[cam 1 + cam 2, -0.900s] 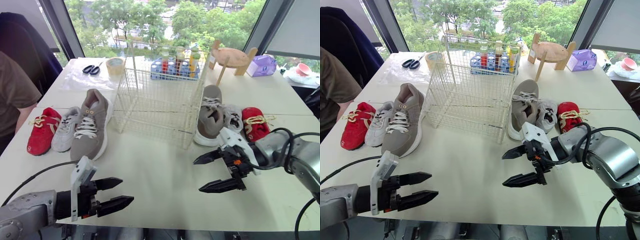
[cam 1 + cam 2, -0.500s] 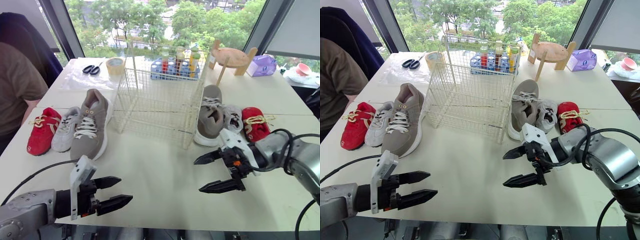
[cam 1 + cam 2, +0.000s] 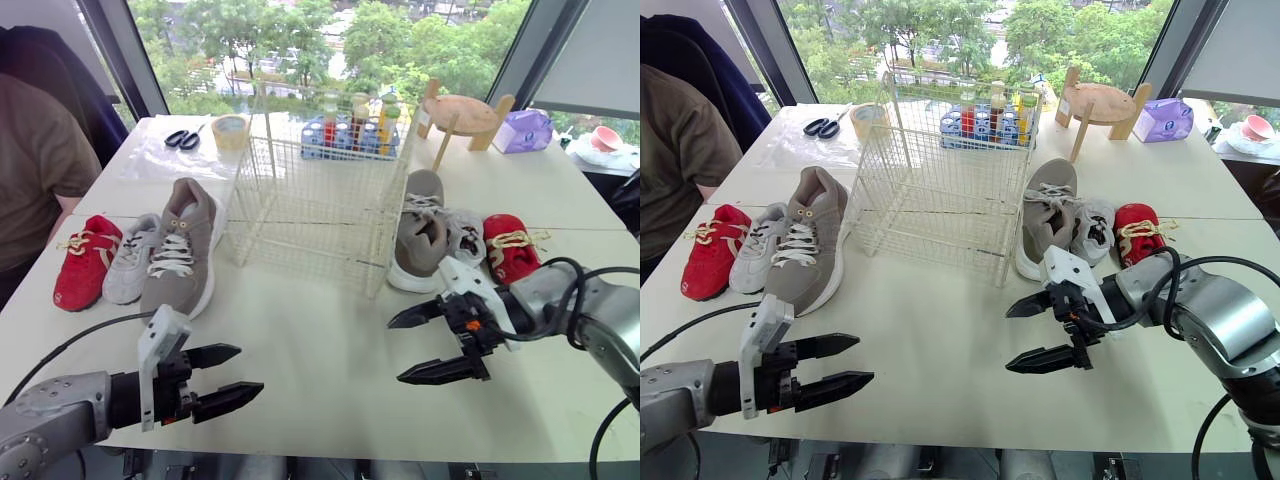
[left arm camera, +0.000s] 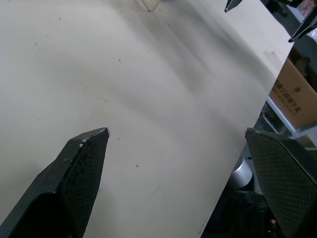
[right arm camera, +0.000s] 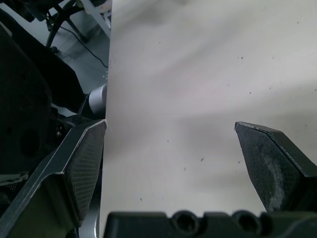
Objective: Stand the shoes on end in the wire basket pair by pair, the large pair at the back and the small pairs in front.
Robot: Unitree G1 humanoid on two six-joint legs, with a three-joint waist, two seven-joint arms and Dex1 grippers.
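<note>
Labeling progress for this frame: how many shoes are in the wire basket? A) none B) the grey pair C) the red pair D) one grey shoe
A: the wire basket holds nothing; one grey shoe lies on the table to its left, the other grey shoe to its right.

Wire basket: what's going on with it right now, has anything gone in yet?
Nothing is loaded yet: the wire basket stands empty. A red shoe, a white shoe and a large grey shoe lie to its left; their mates lie to its right. The left claw and right claw hover open over the bare table, holding nothing. A person is by the left edge.
</note>
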